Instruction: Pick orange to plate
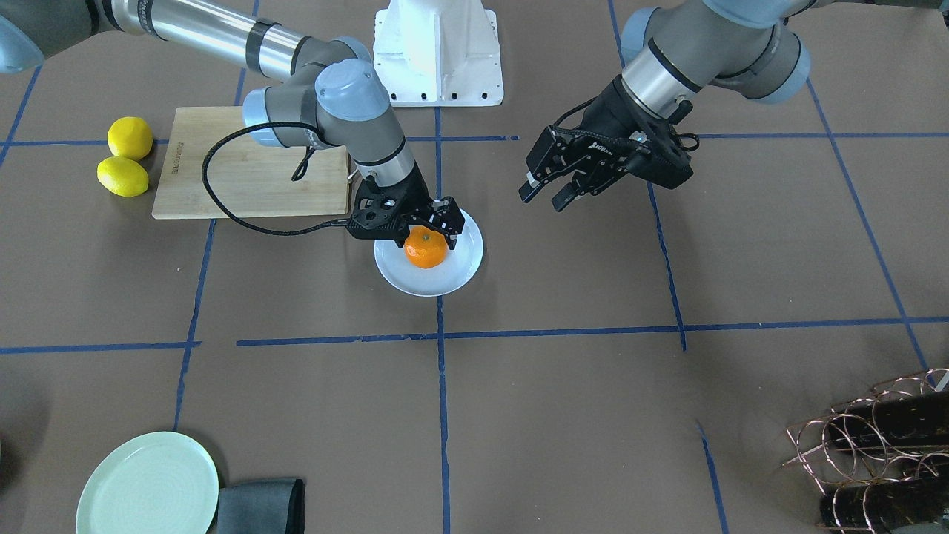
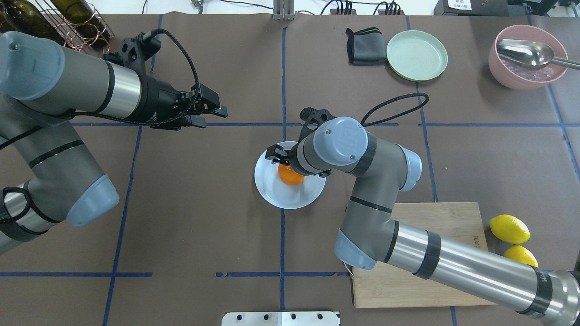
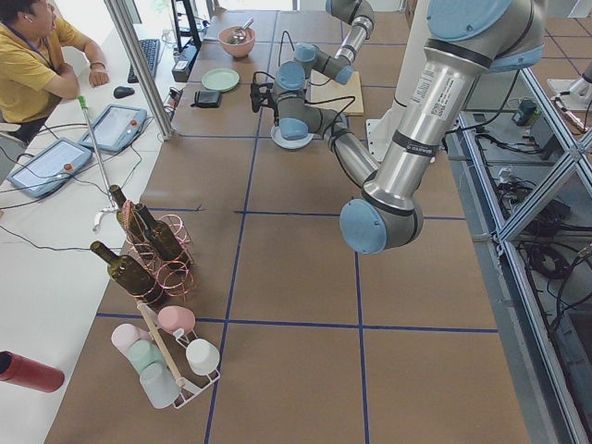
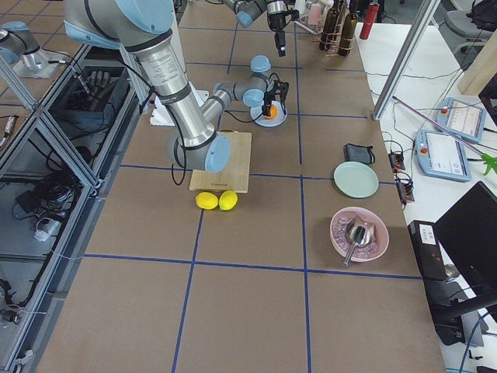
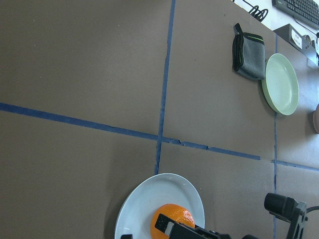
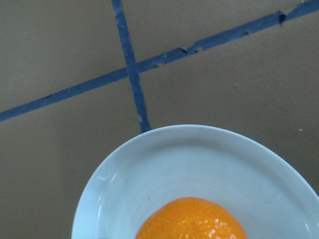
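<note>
The orange lies on the pale blue-white plate near the table's middle. My right gripper leans down over the plate with a finger on each side of the fruit, wide open. The overhead view shows the orange partly hidden under the right wrist, on the plate. In the right wrist view the orange's top and the plate's rim show. My left gripper hangs open and empty above the table, well off to the side of the plate.
Two yellow lemons lie beside a wooden cutting board under the right arm. A pale green plate and a grey cloth sit at the far edge. A wire rack with bottles and a pink bowl with a spoon occupy the corners.
</note>
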### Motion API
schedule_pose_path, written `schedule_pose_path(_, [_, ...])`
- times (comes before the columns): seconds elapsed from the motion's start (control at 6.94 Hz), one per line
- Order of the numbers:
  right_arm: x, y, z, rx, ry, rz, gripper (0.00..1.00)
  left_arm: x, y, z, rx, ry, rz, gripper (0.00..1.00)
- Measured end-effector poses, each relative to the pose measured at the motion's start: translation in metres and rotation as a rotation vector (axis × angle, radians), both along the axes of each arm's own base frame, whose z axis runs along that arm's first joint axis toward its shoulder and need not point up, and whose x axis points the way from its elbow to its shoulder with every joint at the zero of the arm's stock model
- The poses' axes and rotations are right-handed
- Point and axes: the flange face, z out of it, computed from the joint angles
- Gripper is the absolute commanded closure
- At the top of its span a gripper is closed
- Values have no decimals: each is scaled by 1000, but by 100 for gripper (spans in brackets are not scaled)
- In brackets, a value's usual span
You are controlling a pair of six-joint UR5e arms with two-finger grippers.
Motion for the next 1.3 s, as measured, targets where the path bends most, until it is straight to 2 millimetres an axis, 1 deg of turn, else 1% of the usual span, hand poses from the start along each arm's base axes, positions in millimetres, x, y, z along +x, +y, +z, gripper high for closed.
schedule_pose_path(0.14, [30, 8, 3, 9, -26, 2, 0, 0, 0, 2, 0, -3, 0, 35])
schedule_pose_path(0.29, [72, 18, 13, 6, -50, -5, 0, 1, -1, 4, 1, -8, 2, 35])
schedule_pose_path(0.43, [128, 16, 29, -19, -72, -15, 0, 1, -2, 7, 0, -13, 1, 35])
schedule_pose_path(0.58, [192, -2, 48, -67, -87, -21, 0, -1, -5, 13, 0, -23, -5, 35])
schedule_pose_path(0.72, [259, -24, 76, -99, -89, -34, 0, -7, -9, 27, 28, -55, -6, 35])
schedule_pose_path(0.86, [318, -40, 111, -83, -66, -53, 0, -18, -15, 49, 100, -111, -1, 35])
schedule_pose_path(1.01, [374, -51, 155, -32, -20, -69, 0, -38, -27, 82, 187, -190, 12, 35])
schedule_pose_path(1.15, [425, -61, 201, 36, 33, -95, 0, -70, -42, 125, 273, -277, 42, 35])
schedule_pose_path(1.3, [469, -70, 244, 102, 88, -136, 0, -115, -54, 173, 347, -358, 78, 35])
